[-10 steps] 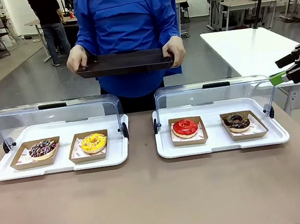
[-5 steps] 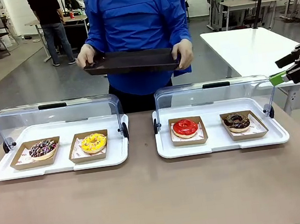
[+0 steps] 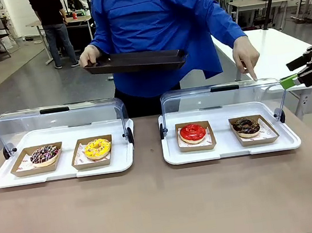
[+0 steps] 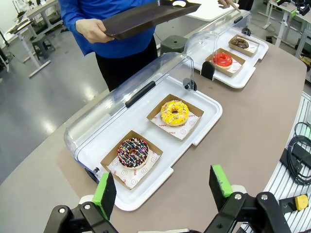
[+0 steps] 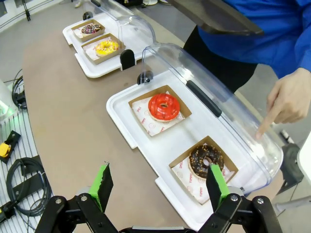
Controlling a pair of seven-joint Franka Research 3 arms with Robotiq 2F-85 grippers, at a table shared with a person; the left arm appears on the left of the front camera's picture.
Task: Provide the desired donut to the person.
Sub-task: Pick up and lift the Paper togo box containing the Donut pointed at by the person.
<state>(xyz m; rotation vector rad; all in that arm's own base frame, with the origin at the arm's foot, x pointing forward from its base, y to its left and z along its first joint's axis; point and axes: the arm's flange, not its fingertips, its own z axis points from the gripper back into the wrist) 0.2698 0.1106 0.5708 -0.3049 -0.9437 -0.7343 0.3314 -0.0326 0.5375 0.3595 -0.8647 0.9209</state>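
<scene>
The person (image 3: 150, 31) in a blue jacket stands at the far side, holding a dark tray (image 3: 134, 62) in one hand. The other hand (image 3: 246, 56) points a finger down at the clear lid over the chocolate donut (image 3: 246, 126). That donut (image 5: 205, 160) lies in a cardboard tray at the right of the right-hand white tray (image 3: 229, 150), beside a red donut (image 3: 192, 132). The left white tray (image 3: 62, 172) holds a sprinkled chocolate donut (image 3: 44, 154) and a yellow donut (image 3: 97, 148). My right gripper (image 3: 305, 71) hangs open off the table's right edge. My left gripper (image 4: 165, 187) is open above the table's near left.
Both clear lids (image 3: 58, 119) are swung up and back behind the trays. A white table (image 3: 262, 51) stands behind at the right. Cables (image 5: 22, 179) lie beside the table edge. The brown tabletop (image 3: 156, 208) in front of the trays is bare.
The person let go of the dark tray with one hand and stretched it out to point at the lid over the chocolate donut. Both grippers stayed still.
</scene>
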